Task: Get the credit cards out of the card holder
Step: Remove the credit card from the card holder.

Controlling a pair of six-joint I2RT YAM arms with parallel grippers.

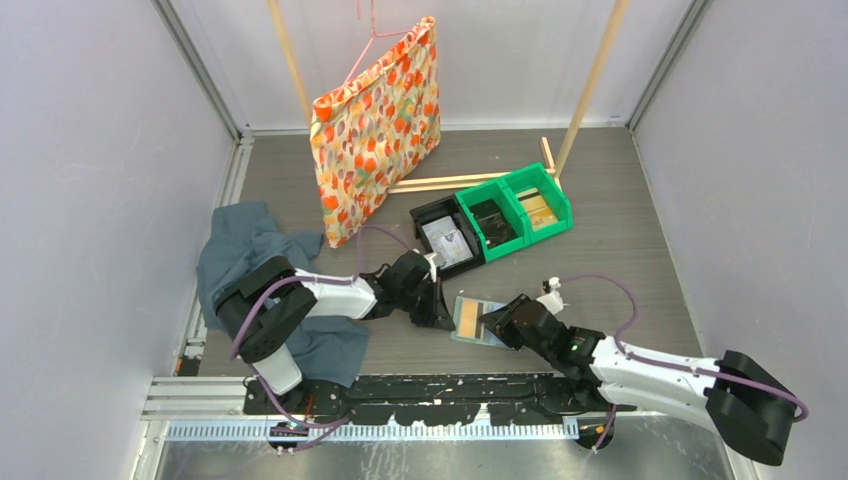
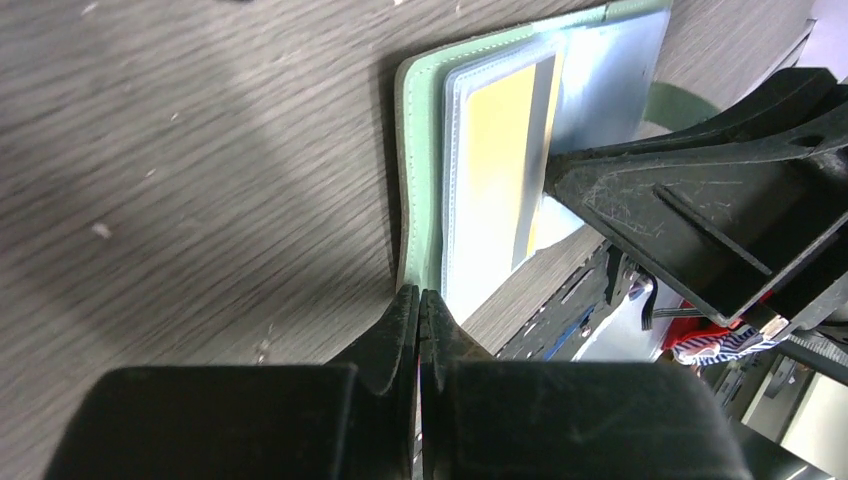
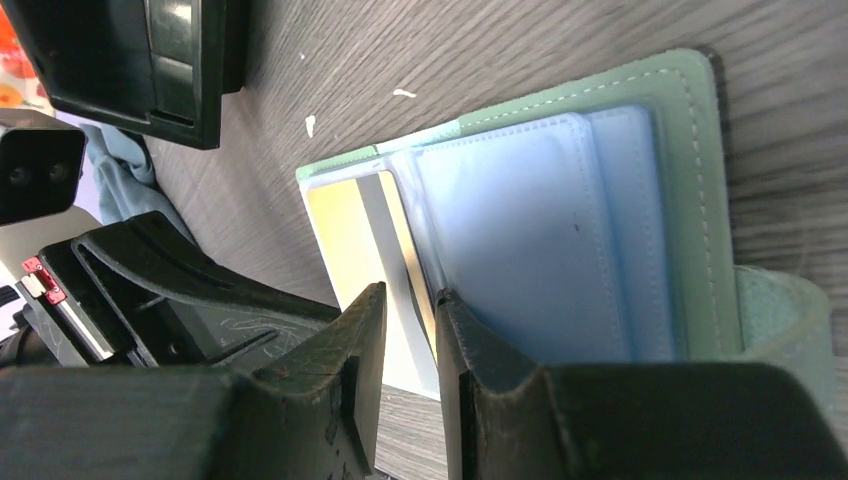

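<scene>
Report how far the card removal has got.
Done: the card holder lies open on the table. In hand: the left gripper, shut, presses at its edge; the right gripper has narrow-set jaws at the yellow card, grip unclear. Left: that card is still sleeved and must come out.

From above, the right gripper [image 1: 488, 326] covers the right end of the card holder [image 1: 467, 316], and the left arm [image 1: 330, 291] lies over part of the teal cloth [image 1: 235, 250] by the left edge of the table [image 1: 640, 260]. The green bin [image 1: 512, 243] holds cards, one of them yellow, and the black tray [image 1: 418, 215] holds a picture card. In the left wrist view the card holder runs past the top edge, and the yellow card [image 2: 495, 150] is out of focus. Whether the right gripper's jaws pinch that card cannot be told.
</scene>
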